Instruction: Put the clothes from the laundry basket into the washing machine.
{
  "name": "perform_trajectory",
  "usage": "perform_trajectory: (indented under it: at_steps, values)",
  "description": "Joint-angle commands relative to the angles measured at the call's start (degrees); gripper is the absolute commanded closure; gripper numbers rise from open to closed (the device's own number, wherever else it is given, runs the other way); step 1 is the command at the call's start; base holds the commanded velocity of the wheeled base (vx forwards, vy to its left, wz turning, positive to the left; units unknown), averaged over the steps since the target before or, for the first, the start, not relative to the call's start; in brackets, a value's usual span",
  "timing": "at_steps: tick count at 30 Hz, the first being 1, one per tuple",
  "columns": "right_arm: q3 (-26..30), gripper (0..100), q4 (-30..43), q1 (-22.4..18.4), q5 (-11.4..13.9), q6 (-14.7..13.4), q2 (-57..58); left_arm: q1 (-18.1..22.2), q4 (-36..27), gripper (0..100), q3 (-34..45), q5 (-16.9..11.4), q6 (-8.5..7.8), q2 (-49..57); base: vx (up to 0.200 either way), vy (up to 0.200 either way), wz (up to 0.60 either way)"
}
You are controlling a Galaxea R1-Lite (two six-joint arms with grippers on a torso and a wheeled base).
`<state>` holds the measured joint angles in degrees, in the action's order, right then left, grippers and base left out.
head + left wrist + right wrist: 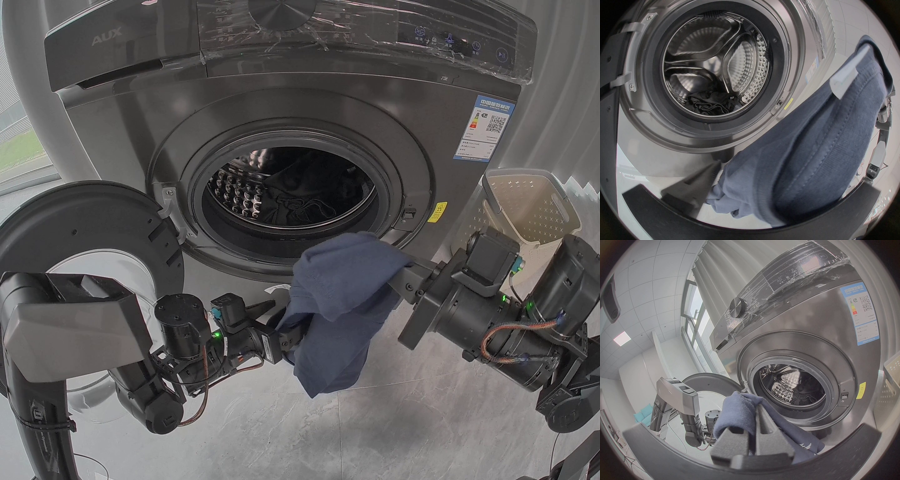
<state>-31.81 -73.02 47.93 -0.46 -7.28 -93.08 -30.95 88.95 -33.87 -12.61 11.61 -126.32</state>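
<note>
Low and close, the left gripper (pixel 281 322) sits in front of the round dark door (pixel 81 219), which is swung open to the left. Its black fingers (pixel 261 306) are spread well apart. The lower hem of a dark blue knit garment (pixel 340 306) bunches between them, touching the lower finger. The garment hangs in soft folds in mid-air, outside and just below the mouth of the grey metal front-loading washing machine (pixel 350 100). Ribbed weave, stitched seams, white tag (pixel 847 76). The perforated steel drum (pixel 737 62) has a crumpled heap of black clothes (pixel 709 103) at its bottom. At the garment's upper edge the right gripper (pixel 754 427) has its wedge-shaped fingers pressed together on the cloth, which drapes over them. A cream perforated plastic laundry basket (pixel 531 200) stands tilted just beside the machine's right corner, on glossy grey stone tiles (pixel 406 425).
</note>
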Motion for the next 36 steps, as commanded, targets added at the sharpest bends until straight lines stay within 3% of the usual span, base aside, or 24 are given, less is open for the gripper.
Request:
perform_trajectory:
  at_steps: [1, 8, 12, 16, 17, 21, 24, 28, 36]
  values:
    - [0.0, 100, 0.0, 0.2, -0.1, 0.0, -0.3, -1.5, 0.2, 100, -0.5, -0.1, 0.35, -0.2, 0.0, 0.0, 0.0]
    - [0.0, 100, 0.0, 0.2, -0.1, -0.1, -0.2, -1.9, 0.3, 100, -1.0, 0.1, 0.35, 0.6, 0.0, 0.0, 0.0]
    - [1.8, 100, 0.1, -0.9, 0.0, -0.5, 0.3, 1.1, 0.2, 100, 2.0, 2.8, -0.09, 7.8, 0.0, 0.0, 0.0]
    - [5.7, 100, 0.0, -1.9, 0.1, -1.2, 0.0, 2.3, 0.0, 100, 6.8, 3.3, 0.17, 15.8, 0.0, 0.0, 0.0]
    - [8.3, 100, -0.7, -5.2, 0.0, -0.7, -0.7, 3.3, -0.1, 100, 10.6, 3.0, 0.52, 21.1, 0.0, 0.0, 0.0]
    - [9.9, 100, -2.3, -9.3, 0.6, -0.6, -2.0, 3.8, -0.2, 100, 14.1, 3.0, 0.61, 27.5, 0.0, 0.0, 0.0]
    - [10.4, 100, -5.6, -9.3, 0.6, -0.8, -1.8, 3.7, -0.2, 100, 13.8, 3.2, 0.35, 29.3, 0.0, 0.0, 0.0]
    - [11.3, 100, -6.7, -10.7, 0.7, 1.1, -2.0, 3.7, -0.1, 100, 12.0, 3.3, -0.18, 29.7, 0.0, 0.0, 0.0]
    - [10.2, 100, -8.5, -12.6, 0.6, 1.0, -2.6, 2.5, -0.1, 100, 10.0, 3.4, 0.0, 33.2, 0.0, 0.0, 0.0]
